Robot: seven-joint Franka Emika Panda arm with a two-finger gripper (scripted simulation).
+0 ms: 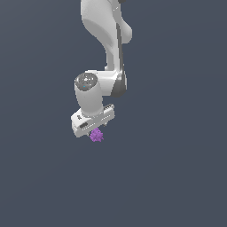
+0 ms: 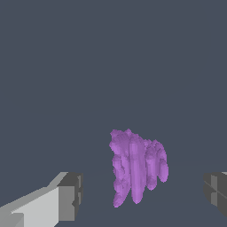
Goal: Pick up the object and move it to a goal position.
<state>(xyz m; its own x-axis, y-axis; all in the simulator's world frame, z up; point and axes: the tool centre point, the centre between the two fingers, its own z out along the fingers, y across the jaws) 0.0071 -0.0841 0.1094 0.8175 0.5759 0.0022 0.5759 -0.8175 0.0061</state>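
Note:
The object (image 1: 96, 135) is a small bright purple, bumpy clump lying on the dark grey floor. In the exterior view it peeks out just below the white hand of my gripper (image 1: 93, 130), which hangs directly over it. In the wrist view the object (image 2: 137, 166) lies between the two fingers, nearer the middle than either pad. My gripper (image 2: 142, 193) is open: one grey pad (image 2: 71, 195) and the other pad (image 2: 216, 189) stand well apart, each with a gap to the clump. Neither pad touches it.
The plain dark grey floor (image 1: 177, 177) fills both views. The white arm (image 1: 108, 40) rises from the hand toward the top of the exterior view.

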